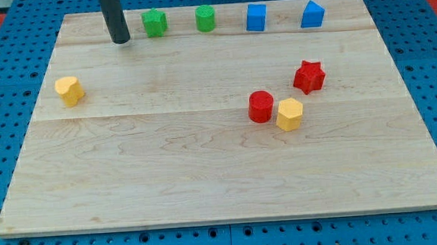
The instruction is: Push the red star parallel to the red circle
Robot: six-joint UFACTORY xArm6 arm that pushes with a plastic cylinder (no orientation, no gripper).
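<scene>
The red star point(309, 77) lies at the view's right, above and to the right of the red circle point(261, 106). A yellow hexagon point(289, 114) touches the red circle on its right side. My tip point(121, 40) rests at the view's top left, far from both red blocks and just left of a green block point(154, 23).
A second green block point(206, 18), a blue cube point(256, 17) and a blue triangular block point(312, 15) line the view's top. A yellow block point(70, 90) sits at the left. The wooden board point(222, 183) ends at blue pegboard on all sides.
</scene>
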